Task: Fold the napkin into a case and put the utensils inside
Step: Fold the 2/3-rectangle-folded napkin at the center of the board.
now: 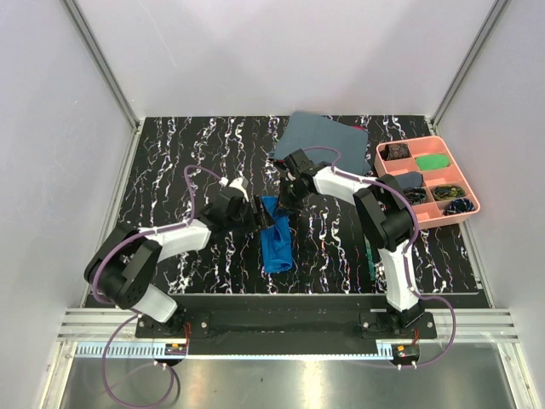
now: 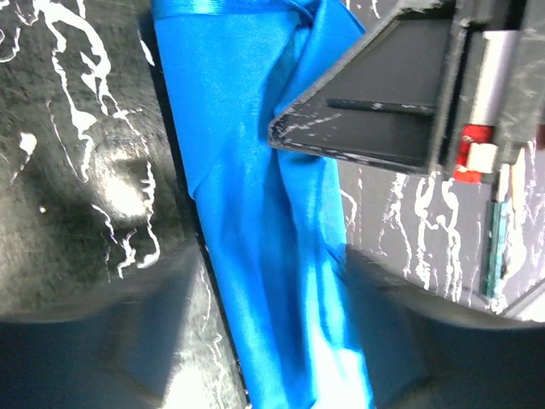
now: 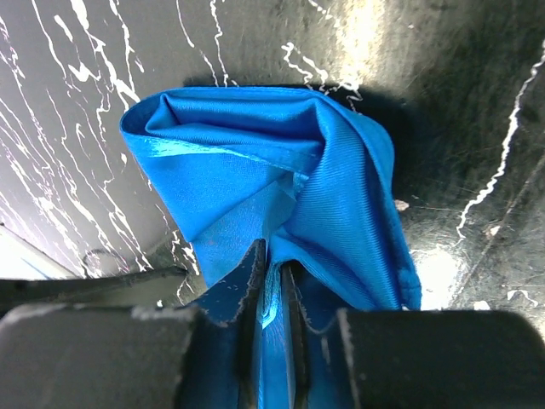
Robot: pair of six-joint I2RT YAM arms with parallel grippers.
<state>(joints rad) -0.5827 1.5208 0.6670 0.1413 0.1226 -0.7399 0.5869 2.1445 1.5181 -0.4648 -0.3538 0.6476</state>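
The bright blue napkin (image 1: 277, 241) lies on the black marbled table (image 1: 170, 170) as a narrow, rumpled strip running towards the near edge. My left gripper (image 1: 261, 213) is at its far end. In the left wrist view the left gripper (image 2: 272, 341) is open, with its blurred fingers (image 2: 145, 324) standing wide on either side of the napkin (image 2: 238, 170). My right gripper (image 3: 274, 273) is shut on a raised fold of the napkin (image 3: 255, 162) at that same far end. Thin utensils (image 2: 493, 247), one with a green handle, lie to the right on the table.
A larger dull grey-blue cloth (image 1: 322, 136) lies at the back of the table. A pink compartment tray (image 1: 470, 198) with small items stands at the right. The right gripper's black body (image 2: 383, 94) hangs close over the napkin in the left wrist view.
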